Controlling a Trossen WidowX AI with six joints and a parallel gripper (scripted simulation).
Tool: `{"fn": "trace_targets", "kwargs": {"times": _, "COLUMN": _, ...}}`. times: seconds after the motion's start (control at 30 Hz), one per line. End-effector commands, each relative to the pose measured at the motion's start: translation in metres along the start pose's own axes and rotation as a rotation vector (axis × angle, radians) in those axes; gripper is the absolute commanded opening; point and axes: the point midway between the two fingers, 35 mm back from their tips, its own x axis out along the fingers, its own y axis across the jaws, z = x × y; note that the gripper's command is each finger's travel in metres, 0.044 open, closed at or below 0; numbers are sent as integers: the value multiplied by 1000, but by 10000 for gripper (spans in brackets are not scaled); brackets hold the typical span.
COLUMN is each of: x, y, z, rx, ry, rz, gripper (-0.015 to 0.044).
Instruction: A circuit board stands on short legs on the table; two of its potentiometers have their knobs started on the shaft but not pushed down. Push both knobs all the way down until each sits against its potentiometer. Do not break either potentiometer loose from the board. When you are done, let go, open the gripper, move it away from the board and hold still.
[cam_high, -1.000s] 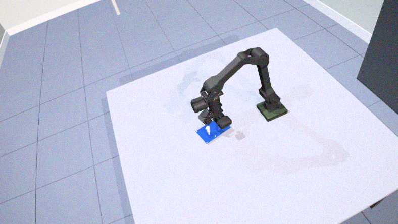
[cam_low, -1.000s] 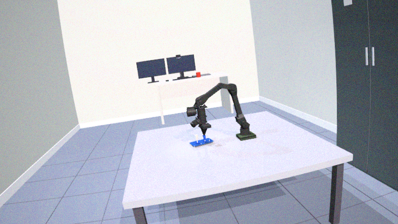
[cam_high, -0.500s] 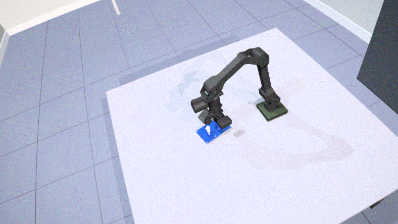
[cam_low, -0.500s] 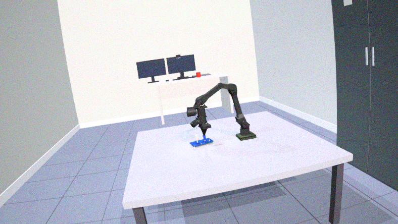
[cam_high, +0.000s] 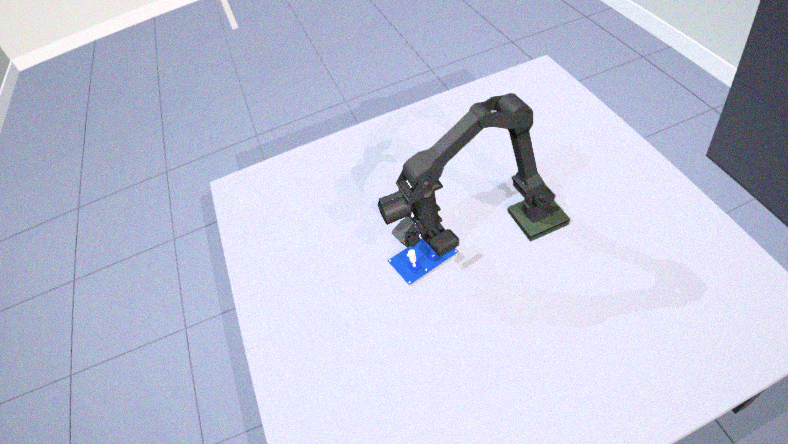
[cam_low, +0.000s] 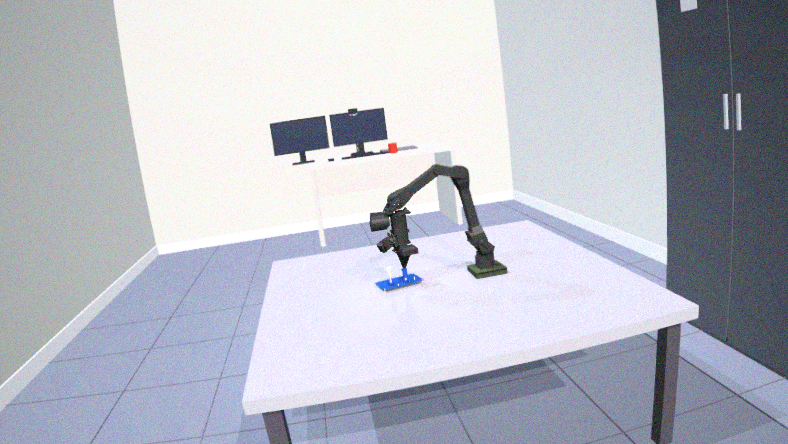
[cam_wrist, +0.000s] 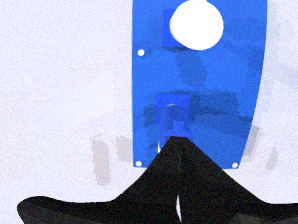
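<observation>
A blue circuit board (cam_high: 398, 264) (cam_low: 381, 285) (cam_wrist: 220, 70) stands on the table. A white knob (cam_high: 411, 255) (cam_low: 389, 271) (cam_wrist: 197, 25) stands upright and raised over its potentiometer at the board's far end from the arm base. A blue knob (cam_low: 404, 273) (cam_wrist: 173, 119) stands over the other potentiometer, nearer the arm base. My gripper (cam_low: 404, 268) (cam_wrist: 177, 144) is shut, with nothing visible between the fingers. Its tips are right at the top of the blue knob; whether they touch is too small to tell. The blue knob's lower edge and any gap under it are unclear.
The arm's dark green base plate (cam_high: 538, 220) (cam_low: 487, 269) is on the table (cam_high: 358, 352) (cam_low: 341, 341), right of the board. A desk with two monitors and a red mug (cam_low: 392, 147) is far behind. A dark cabinet (cam_low: 700, 182) stands at the right.
</observation>
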Motion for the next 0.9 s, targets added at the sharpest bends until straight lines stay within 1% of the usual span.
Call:
{"fn": "trace_targets", "kwargs": {"times": 0.0, "x": 3, "y": 0, "z": 0, "rx": -5, "ry": 0, "rz": 3, "gripper": 0}}
{"fn": "trace_targets", "kwargs": {"times": 0.87, "x": 6, "y": 0, "z": 0, "rx": -5, "ry": 0, "rz": 3, "gripper": 0}}
